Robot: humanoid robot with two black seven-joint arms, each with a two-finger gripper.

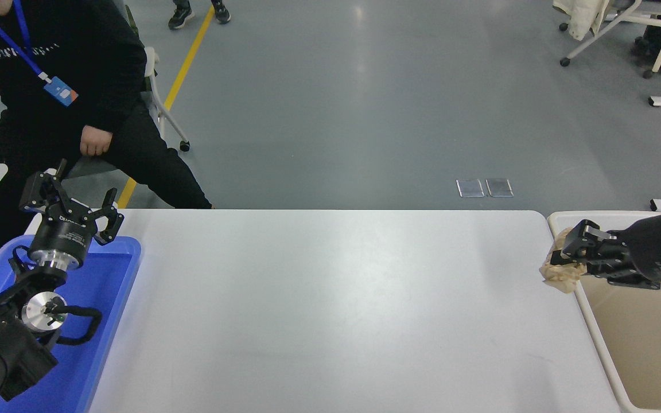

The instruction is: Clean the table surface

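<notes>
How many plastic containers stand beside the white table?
2. The blue plastic tray is at the table's left end, under the parked left gripper. The beige plastic tub is at its right end.

One white table point(319, 298). Beside it: one blue tray point(107, 310) at its left, one beige tub point(640, 338) at its right. Two grippers, one crumpled tan wad point(560, 276), one seated person point(55, 103) beyond it.
</notes>
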